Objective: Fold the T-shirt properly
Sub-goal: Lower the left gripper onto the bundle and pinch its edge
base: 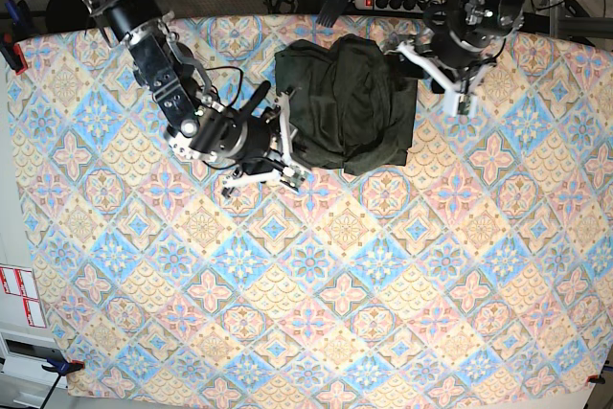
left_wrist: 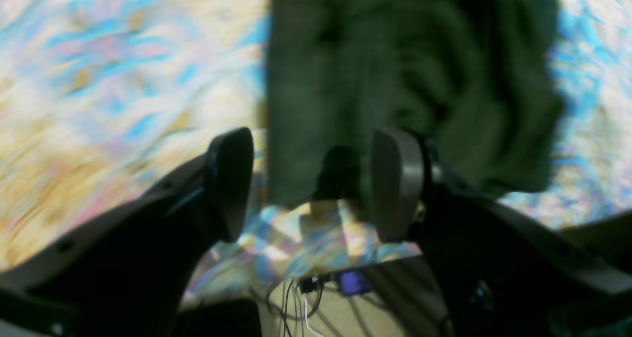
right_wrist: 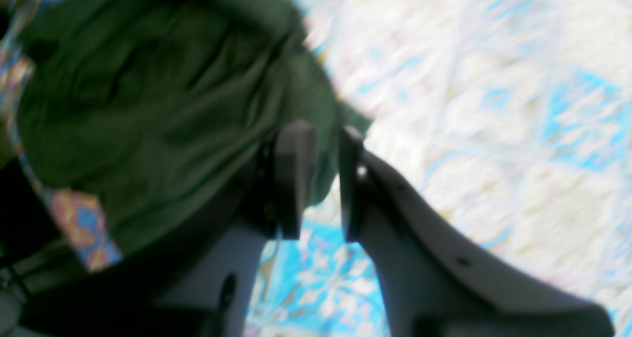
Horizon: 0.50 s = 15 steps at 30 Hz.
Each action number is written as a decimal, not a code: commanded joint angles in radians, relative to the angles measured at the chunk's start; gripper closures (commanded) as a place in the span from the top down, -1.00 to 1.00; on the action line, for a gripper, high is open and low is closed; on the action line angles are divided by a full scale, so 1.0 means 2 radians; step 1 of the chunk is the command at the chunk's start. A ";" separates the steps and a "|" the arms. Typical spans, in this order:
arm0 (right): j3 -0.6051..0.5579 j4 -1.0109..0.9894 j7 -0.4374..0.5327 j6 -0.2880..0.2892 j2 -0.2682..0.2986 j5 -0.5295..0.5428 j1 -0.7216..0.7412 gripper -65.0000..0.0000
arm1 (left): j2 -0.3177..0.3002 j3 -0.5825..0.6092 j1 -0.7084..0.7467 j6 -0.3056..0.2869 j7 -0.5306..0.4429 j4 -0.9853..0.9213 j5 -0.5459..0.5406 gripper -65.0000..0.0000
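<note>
Two grippers flank the bunched dark olive-green knit T-shirt (base: pixel 347 104): right gripper (right_wrist: pixel 321 179) narrowly open above its edge, left gripper (left_wrist: pixel 311 184) spread wide, empty.

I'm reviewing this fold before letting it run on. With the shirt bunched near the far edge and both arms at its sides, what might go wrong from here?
The T-shirt lies bunched in thick, uneven layers, so a pull by the right gripper, which is still empty above the shirt's edge, may drag the whole pile instead of one layer.
The left gripper is open over the other side's edge; closing there could catch several folds or miss.
</note>
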 commanded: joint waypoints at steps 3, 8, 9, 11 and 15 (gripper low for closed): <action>0.036 0.012 0.013 -0.002 0.000 0.001 -0.003 -0.65 | -0.003 0.029 -0.016 0.001 -0.009 0.009 -0.001 0.15; 0.054 0.012 0.035 -0.002 0.000 0.002 -0.018 -0.65 | -0.003 0.066 -0.047 0.003 -0.008 -0.026 -0.001 0.15; 0.054 0.012 0.035 -0.002 0.000 0.002 -0.018 -0.65 | -0.003 0.072 -0.052 0.003 -0.008 -0.038 -0.001 0.15; 0.054 0.012 0.035 -0.002 0.000 0.002 -0.018 -0.65 | -0.003 0.077 -0.060 0.003 -0.008 -0.055 -0.001 0.15; 0.054 0.012 0.035 -0.002 0.000 0.002 -0.018 -0.65 | -0.003 0.073 -0.064 0.004 -0.012 -0.080 -0.001 0.15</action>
